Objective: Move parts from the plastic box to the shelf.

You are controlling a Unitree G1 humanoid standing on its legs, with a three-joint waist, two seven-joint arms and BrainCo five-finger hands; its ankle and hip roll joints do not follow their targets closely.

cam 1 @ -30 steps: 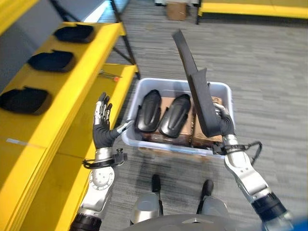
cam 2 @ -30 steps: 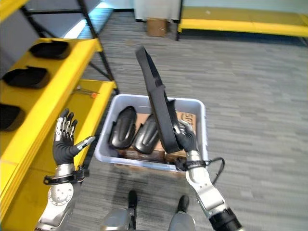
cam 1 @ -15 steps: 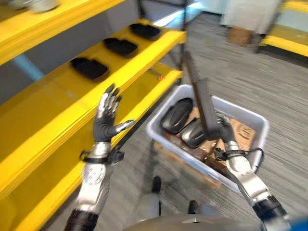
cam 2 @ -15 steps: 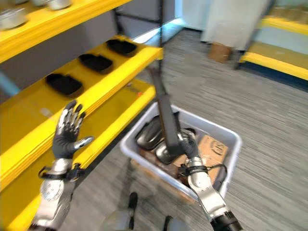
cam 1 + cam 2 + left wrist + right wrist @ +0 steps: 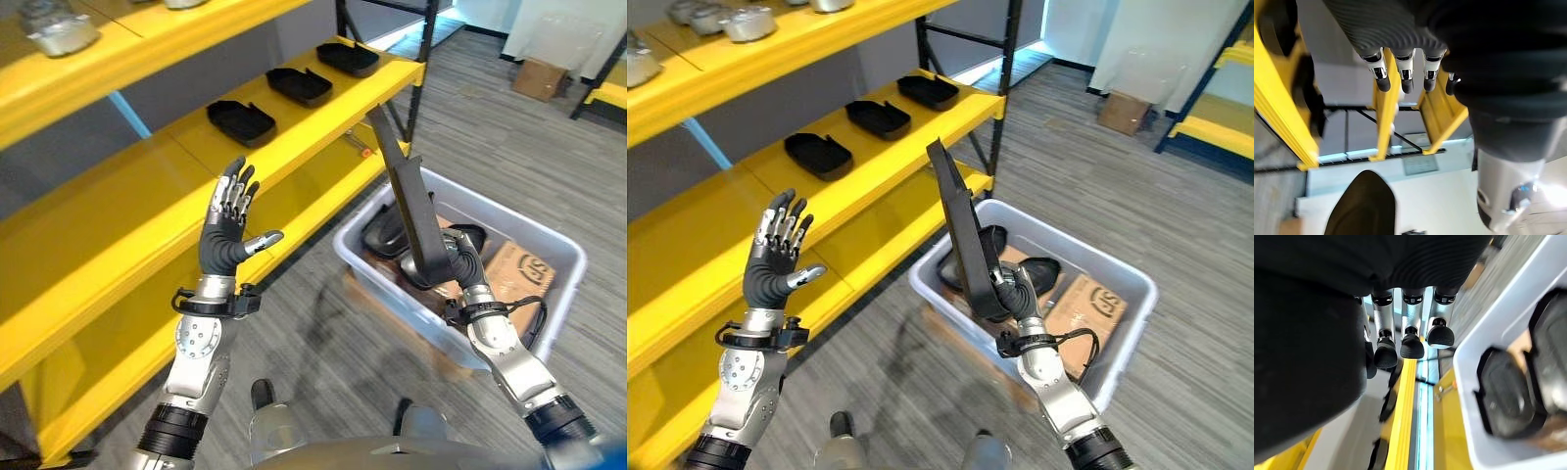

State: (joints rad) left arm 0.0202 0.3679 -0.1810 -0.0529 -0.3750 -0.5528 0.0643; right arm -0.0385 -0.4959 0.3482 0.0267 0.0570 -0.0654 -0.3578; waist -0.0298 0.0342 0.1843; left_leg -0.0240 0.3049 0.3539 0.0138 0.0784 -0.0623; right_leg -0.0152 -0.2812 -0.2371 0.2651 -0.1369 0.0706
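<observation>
My right hand (image 5: 457,262) is shut on the lower end of a long black part (image 5: 402,201), which stands tilted upright above the near-left corner of the grey plastic box (image 5: 554,247). In the right wrist view its fingertips (image 5: 1400,345) are curled. More black parts (image 5: 383,231) lie inside the box. My left hand (image 5: 229,235) is raised, open and holding nothing, in front of the yellow shelf (image 5: 147,186). Three black parts (image 5: 242,122) lie in a row on that shelf's middle level.
Cardboard (image 5: 521,267) lies in the box's right half. The top shelf level carries grey metal pieces (image 5: 737,23). Small tools (image 5: 358,147) lie on the lowest level. A dark shelf post (image 5: 421,73) stands behind the box, and a cardboard carton (image 5: 540,78) sits on the floor far right.
The whole view has swung left toward the shelf, so the camera moved. My right hand keeps its hold on the long part; my left hand stays raised and open.
</observation>
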